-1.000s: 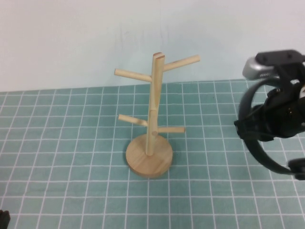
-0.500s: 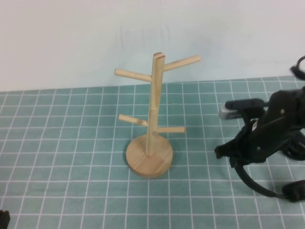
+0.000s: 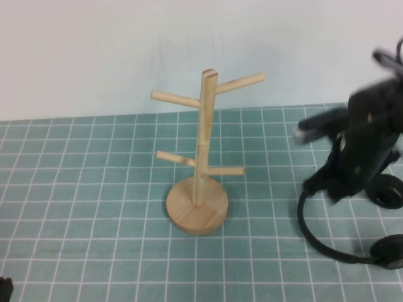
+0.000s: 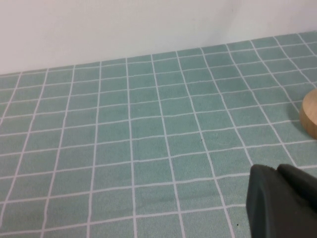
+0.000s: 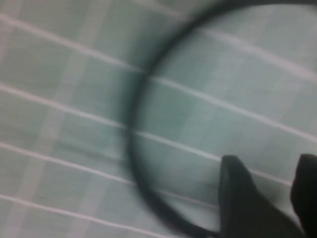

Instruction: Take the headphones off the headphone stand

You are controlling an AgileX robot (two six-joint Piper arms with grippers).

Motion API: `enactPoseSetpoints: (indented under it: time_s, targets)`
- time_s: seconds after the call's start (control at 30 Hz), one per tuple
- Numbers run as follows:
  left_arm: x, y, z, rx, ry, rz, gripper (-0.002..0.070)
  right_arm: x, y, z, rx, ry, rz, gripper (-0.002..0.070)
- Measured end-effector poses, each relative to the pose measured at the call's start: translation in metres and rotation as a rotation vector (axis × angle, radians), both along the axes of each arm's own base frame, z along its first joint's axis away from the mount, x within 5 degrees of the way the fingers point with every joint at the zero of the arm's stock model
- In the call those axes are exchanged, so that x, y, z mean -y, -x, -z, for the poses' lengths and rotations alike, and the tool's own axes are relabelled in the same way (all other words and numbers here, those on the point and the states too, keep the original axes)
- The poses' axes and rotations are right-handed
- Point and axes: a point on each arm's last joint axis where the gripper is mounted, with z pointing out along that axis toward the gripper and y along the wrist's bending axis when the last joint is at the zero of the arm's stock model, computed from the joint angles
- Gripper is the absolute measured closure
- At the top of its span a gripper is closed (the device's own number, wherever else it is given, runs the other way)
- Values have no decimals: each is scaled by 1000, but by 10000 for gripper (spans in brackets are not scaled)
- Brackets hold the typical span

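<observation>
Right claw [image 3: 327, 189]: low over the counter, well off to the stand's right; in the right wrist view its two fingers [image 5: 242, 198] stand apart with nothing between them, so released.
Headphones [image 3: 343, 248]: lying on the counter just beside and below the right claw; thin headband curving along the cloth, one ear cup [image 3: 388, 251] at the near end, the other [image 3: 385, 190] partly hidden behind the arm.
Headphone stand [image 3: 200, 157]: upright, well apart from the right claw toward the left arm's side; all four pegs bare.
Step in hand: by the look of it, the set-down; the headphones are off the stand and the grip has let go.
Next move: judged, lift the right claw straight up and away without catching the headband, which lies close under its fingers.
Left claw [image 4: 285, 201]: parked well above the near edge of the counter, far from the right claw; cannot tell how its fingers stand.
Counter [image 3: 94, 207]: green mat with a white grid.
In the way: nothing stands between right claw and stand; the only risk I see is the headband snagging.
</observation>
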Motion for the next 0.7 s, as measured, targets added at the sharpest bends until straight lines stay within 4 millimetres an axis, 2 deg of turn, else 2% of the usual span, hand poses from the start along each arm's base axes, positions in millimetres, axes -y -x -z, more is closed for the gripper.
enactPoseSetpoints:
  time_s: [0.1,0.2,0.23,0.4,0.47,0.57,0.63,0.7]
  targets:
    - [0,0,0,0,0,0,680,12,-7,-37,49,142,25,515]
    - [0,0,0,0,0,0,681,24,-4,-80,144,221,84,625]
    - [0,0,0,0,0,0,681,28,0,-96,190,217,105,642]
    - [0,0,0,0,0,0,681,44,40,-169,391,79,199,678]
    - [0,0,0,0,0,0,681,48,58,-191,440,2,218,681]
    - [0,0,0,0,0,0,681,54,84,-212,466,-93,231,682]
    - [0,0,0,0,0,0,681,57,100,-218,464,-131,221,682]
    - [0,0,0,0,0,0,680,61,115,-215,445,-147,203,682]
